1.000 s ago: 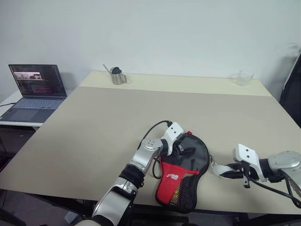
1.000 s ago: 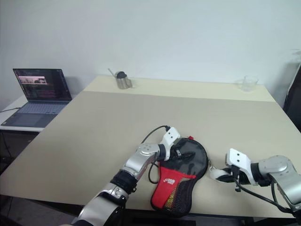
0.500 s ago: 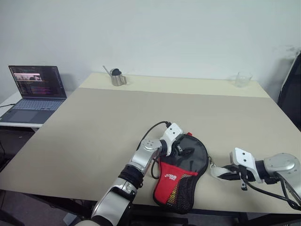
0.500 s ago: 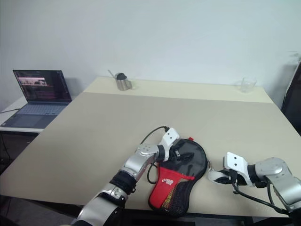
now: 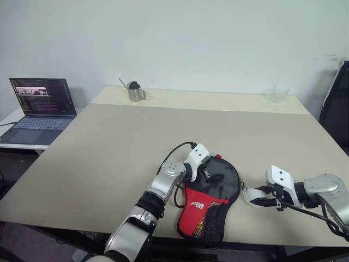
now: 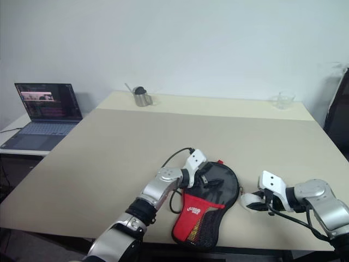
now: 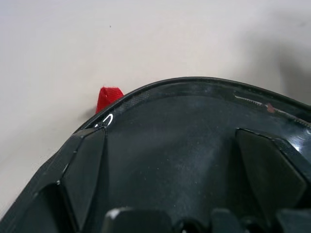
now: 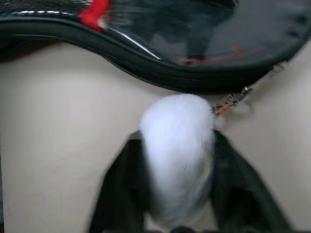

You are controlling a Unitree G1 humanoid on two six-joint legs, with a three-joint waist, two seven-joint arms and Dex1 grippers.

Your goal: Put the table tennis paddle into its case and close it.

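Left end effector (image 5: pixel 210 174) sits spread wide on the round head of the case (image 5: pixel 215 199), its black fingers (image 7: pixel 82 165) apart and pressing flat on the shiny black cover rather than pinching anything; right end effector (image 8: pixel 177 179) lies just beside the case's right edge, fingers parted around a white fluffy pom-pom (image 5: pixel 253 197) that hangs by a small chain from the case's rim, and whether it is gripping that pom-pom or only flanking it, I cannot tell; the case itself rests near the front edge of the desk (image 5: pixel 109 147), round end towards the desk's middle, red panel and mesh pocket towards the front edge; the table tennis paddle is nowhere on the bare desk, so by my judgement it is already inside; a red tab (image 7: pixel 108 98) pokes out at the case's far rim; the zip line along the right side looks drawn together, though how fully it is closed is hard to read; what seems left is finishing or checking the closure and letting go.
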